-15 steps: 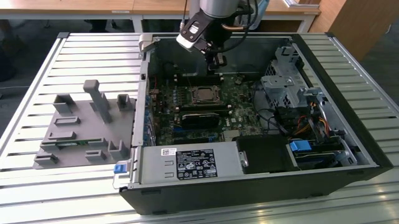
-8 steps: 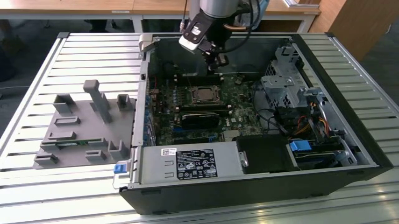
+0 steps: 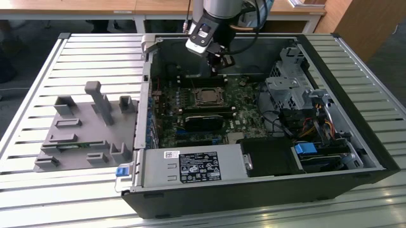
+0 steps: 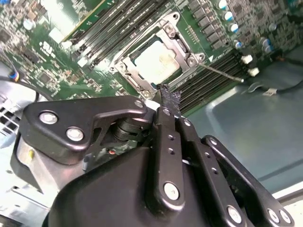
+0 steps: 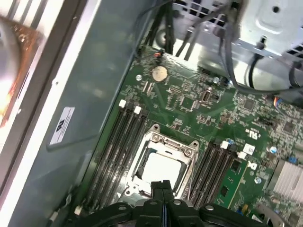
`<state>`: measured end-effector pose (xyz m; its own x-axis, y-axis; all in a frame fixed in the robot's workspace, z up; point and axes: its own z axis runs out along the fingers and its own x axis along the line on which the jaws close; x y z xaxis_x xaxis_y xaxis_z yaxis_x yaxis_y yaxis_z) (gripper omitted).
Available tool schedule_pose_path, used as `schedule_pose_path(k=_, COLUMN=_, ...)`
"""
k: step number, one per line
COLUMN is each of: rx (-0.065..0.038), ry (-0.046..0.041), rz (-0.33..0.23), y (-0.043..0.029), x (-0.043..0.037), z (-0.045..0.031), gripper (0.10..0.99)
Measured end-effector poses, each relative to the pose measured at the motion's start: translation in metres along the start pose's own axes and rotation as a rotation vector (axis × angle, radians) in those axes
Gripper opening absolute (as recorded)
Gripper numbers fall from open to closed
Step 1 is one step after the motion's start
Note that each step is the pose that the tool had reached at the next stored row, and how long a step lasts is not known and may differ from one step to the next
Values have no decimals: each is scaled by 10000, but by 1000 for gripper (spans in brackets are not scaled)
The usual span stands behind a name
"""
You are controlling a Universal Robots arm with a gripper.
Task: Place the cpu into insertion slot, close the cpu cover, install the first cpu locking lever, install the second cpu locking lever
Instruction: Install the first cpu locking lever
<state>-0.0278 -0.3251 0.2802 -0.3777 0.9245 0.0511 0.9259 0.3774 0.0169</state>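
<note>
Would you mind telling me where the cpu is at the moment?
In the first wrist view the cpu sits in the insertion slot on the green motherboard, framed by the cpu cover.

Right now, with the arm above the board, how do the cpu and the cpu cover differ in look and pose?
The cpu is a solid, pale silvery square; the cpu cover is a greyer metal frame with an open middle. The cpu sits inside and shows through that window; the cpu cover rings it and reaches further out. Both are square, metallic and appear to lie flat on the green motherboard.
</note>
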Motion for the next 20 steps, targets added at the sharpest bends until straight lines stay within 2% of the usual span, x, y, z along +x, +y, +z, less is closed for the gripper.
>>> schedule_pose_path(k=9, rx=72, ry=25, rz=-1425, y=0, x=0, z=2, gripper=106)
schedule_pose_path(k=20, rx=174, ry=58, rz=-3413, y=0, x=0, z=5, gripper=106)
